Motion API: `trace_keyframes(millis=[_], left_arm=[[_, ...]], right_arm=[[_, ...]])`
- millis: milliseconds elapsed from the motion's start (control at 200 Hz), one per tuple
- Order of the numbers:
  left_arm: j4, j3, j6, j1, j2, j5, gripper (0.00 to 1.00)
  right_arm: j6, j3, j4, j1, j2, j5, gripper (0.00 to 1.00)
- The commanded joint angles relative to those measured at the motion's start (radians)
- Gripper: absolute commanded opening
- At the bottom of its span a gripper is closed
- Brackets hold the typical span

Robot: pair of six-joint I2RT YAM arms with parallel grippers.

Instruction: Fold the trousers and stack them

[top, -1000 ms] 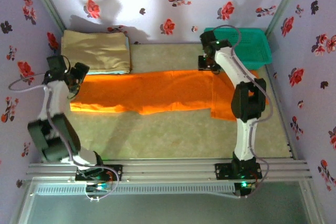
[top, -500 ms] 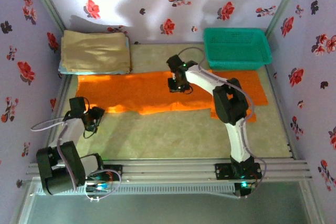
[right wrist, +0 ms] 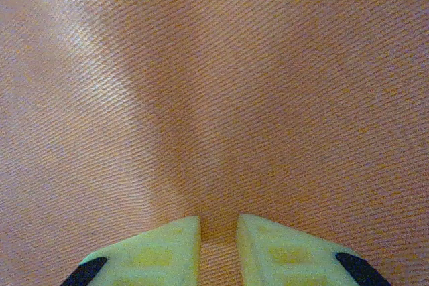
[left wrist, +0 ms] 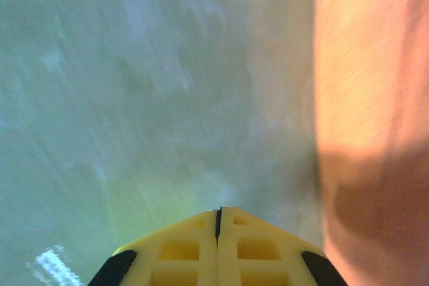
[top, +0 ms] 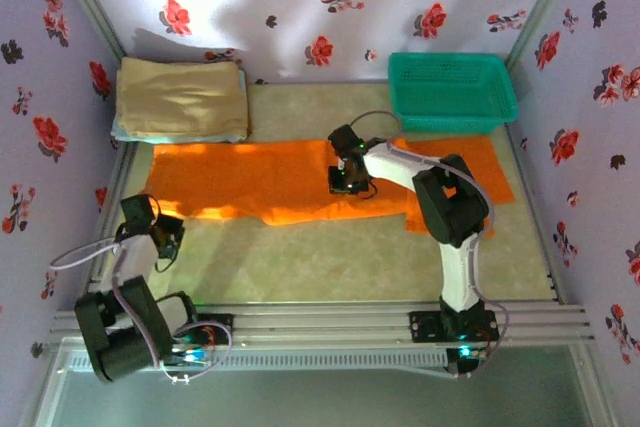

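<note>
A: Entry one, trousers (top: 260, 182): location and condition?

B: Bright orange, one pair, laid flat and lengthwise across the middle of the surface (top: 330, 257). Unfolded. The waist end lies just in front of the green basket (top: 455, 123); the leg ends reach toward the left, near the tan folded cloth (top: 182, 97) but apart from it.

A: Entry two, right gripper (top: 347, 185)?

B: Down on the trousers about mid-length. Jaws drawn in to a narrow slit. The wrist view shows a crease of orange cloth running up into that slit, but it has not yet pinched a fold of the trousers.

A: Entry three, left gripper (top: 166, 240)?

B: On bare surface, just off the near left edge of the trousers. Jaws pressed fully together, nothing between them. The orange edge sits to one side in its wrist view, not touched.

A: Risks, as judged from here?

B: First, a thin pinch. If only the top layer is caught, a lift would peel one layer and leave the fold crooked. Second, a one-sided pull. With the left gripper empty, any drag from the middle could bunch the legs or skew them. Third, slip. Soft cloth in a shallow bite may slide free mid-lift. Fourth, a wide sweep toward the back could disturb the tan folded cloth or snag the green basket
</note>
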State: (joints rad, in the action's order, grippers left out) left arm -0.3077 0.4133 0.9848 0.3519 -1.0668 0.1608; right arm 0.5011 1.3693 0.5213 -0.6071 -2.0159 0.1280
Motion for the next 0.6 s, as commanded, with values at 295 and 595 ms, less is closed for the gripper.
trace_keyframes(millis=[295,595], left_arm=[[-0.025,0.041,-0.02,-0.009,0.078,0.071,0.65],[0.218,0.049,-0.009,-0.044,-0.179,0.064,0.58]], right_arm=[[0.01,-0.083,0.04,-0.014,-0.011,0.015,0.24],[0.031,-0.106,0.012,-0.013,0.007,0.024,0.24]])
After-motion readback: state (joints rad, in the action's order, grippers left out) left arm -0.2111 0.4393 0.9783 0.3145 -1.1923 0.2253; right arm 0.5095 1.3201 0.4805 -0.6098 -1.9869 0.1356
